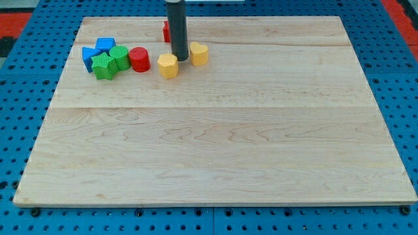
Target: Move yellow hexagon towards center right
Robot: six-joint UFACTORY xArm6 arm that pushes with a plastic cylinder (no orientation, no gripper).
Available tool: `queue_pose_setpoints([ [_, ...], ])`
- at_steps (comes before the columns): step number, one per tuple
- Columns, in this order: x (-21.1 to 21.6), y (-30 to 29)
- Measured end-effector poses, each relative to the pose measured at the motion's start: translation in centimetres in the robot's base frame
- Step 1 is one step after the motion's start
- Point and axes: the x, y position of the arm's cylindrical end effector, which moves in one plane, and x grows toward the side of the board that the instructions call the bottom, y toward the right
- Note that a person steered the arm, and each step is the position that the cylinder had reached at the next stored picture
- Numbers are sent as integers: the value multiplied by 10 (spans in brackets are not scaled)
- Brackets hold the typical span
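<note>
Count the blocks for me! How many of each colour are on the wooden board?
Blue blocks: 2
Green blocks: 2
Red blocks: 2, a cylinder and one partly hidden behind the rod
Yellow blocks: 2
Total: 8 blocks
My tip sits between the two yellow blocks.
</note>
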Motion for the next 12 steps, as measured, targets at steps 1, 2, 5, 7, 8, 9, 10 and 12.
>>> queue_pose_setpoints([
  [1, -31, -52],
  [2, -4, -58],
  [5, 61, 28],
  [7, 59, -68],
  [8, 76, -74],
  [9, 79, -111],
  [10, 111, -74],
  [12, 116, 122],
])
